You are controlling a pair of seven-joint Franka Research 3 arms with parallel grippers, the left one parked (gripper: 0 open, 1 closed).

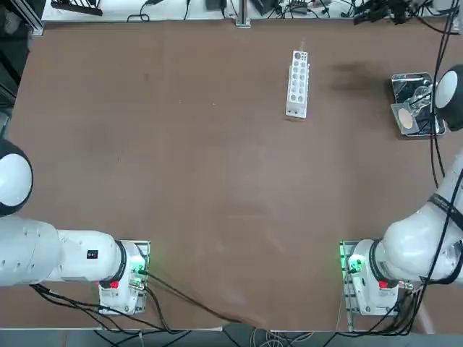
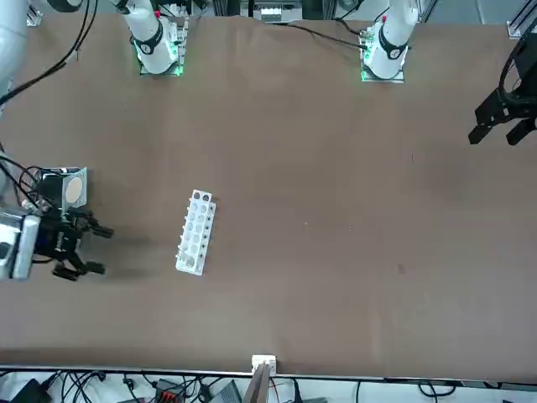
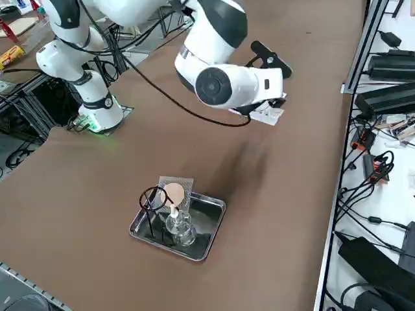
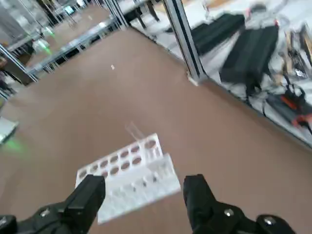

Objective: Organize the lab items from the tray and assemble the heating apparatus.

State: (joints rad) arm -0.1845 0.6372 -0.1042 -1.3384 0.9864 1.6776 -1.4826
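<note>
The steel tray point(image 3: 219, 214) sits near the table's right edge and holds the lab items. In it stand the black wire ring stand point(image 3: 154, 201) and the clear glass burner point(image 3: 178, 227), while the grey mesh point(image 3: 174, 193) with its pale round centre leans on the far rim. The top view shows the tray point(image 1: 405, 76) partly under my right arm. My right gripper point(image 2: 96, 250) hovers above the table between the tray and the white rack, fingers open and empty. In the wrist view the open gripper point(image 4: 144, 195) points at the rack.
The long white rack point(image 1: 297, 83) with round holes lies flat on the table left of the tray, also seen in the wrist view point(image 4: 129, 173). Cables and black boxes lie beyond the table's right edge.
</note>
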